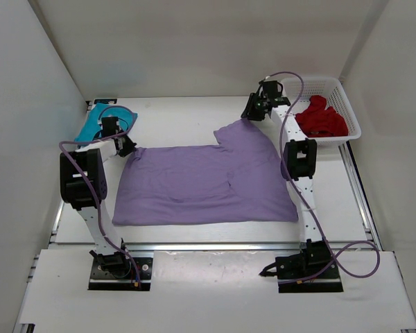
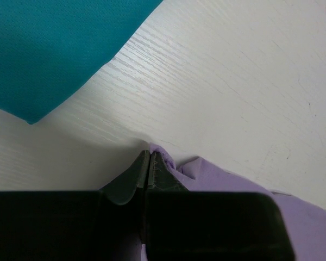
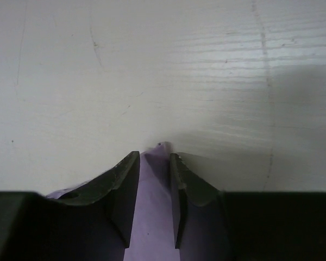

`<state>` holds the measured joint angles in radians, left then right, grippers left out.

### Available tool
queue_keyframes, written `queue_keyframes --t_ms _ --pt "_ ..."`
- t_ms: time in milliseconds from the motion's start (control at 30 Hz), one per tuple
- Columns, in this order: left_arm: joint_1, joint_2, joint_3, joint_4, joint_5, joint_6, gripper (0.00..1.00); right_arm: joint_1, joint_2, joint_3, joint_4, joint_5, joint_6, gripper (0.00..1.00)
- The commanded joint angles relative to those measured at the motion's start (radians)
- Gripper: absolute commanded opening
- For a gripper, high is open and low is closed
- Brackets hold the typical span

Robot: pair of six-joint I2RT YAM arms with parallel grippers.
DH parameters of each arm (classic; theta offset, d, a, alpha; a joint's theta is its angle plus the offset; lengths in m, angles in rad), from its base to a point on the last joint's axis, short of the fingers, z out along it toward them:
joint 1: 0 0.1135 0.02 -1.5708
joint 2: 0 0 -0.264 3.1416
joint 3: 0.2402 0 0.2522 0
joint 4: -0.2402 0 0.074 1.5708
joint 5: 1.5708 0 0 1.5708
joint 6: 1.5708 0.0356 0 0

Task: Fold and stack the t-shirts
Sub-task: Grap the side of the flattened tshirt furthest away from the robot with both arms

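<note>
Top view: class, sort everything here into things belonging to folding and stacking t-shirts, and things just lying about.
Belongs to the job: purple t-shirt, teal t-shirt, dark red t-shirt, and the white basket holding it.
Just lying about: nothing.

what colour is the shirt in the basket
Dark red shirt; the top external view shows it best, in the white basket.

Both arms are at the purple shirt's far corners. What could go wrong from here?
The right gripper is still closing on its corner of the light purple cloth t-shirt; a lift now would likely drag the shirt lopsided.
The left gripper is shut on only the tip of its corner, which may slip out.
The teal cloth t-shirt lies close by and might get snagged.
</note>
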<state>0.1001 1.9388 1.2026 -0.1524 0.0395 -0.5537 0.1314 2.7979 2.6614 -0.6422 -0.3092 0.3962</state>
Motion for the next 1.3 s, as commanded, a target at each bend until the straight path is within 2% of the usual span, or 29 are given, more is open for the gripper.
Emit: queue_keyframes --t_ms 0,67,133,200,533,633,833,933,1033,1200,1233,1267 --pt "0.000 -0.057 0.012 0.016 0.017 -0.008 0.00 0.004 0.017 0.025 -0.028 -0.016 0.001 0.26" --pt "0.003 -0.055 0.012 0.017 0.025 -0.005 0.00 -0.001 0.018 0.046 -0.045 0.004 -0.005 0.09" --pt "0.003 -0.054 0.012 0.017 0.016 -0.006 0.00 0.005 0.026 0.103 -0.069 0.010 -0.019 0.00" --pt "0.010 -0.057 0.011 0.017 0.020 -0.009 0.00 -0.004 0.015 0.158 -0.105 0.024 -0.029 0.00" --pt "0.036 -0.129 -0.041 -0.007 0.008 0.011 0.00 0.005 -0.150 0.161 -0.299 0.047 -0.095 0.00" --pt "0.046 -0.147 -0.049 -0.009 0.019 0.006 0.00 -0.009 -0.170 0.160 -0.391 -0.004 -0.117 0.00" --pt "0.061 -0.213 -0.101 -0.015 0.037 0.006 0.00 0.013 -0.294 0.083 -0.479 0.061 -0.140 0.00" --pt "0.076 -0.242 -0.118 -0.021 0.042 0.021 0.00 0.020 -0.398 -0.012 -0.470 0.076 -0.155 0.00" --pt "0.078 -0.251 -0.127 -0.022 0.043 0.026 0.00 0.004 -0.526 -0.214 -0.407 0.068 -0.184 0.00" --pt "0.085 -0.210 -0.106 -0.047 0.057 0.020 0.00 0.010 -0.725 -0.680 -0.246 0.099 -0.189 0.00" --pt "0.095 -0.222 -0.119 -0.036 0.062 0.008 0.00 0.016 -0.795 -0.734 -0.172 0.098 -0.178 0.00" --pt "0.095 -0.236 -0.139 -0.024 0.066 0.002 0.00 0.007 -0.869 -0.858 -0.090 0.081 -0.154 0.00"
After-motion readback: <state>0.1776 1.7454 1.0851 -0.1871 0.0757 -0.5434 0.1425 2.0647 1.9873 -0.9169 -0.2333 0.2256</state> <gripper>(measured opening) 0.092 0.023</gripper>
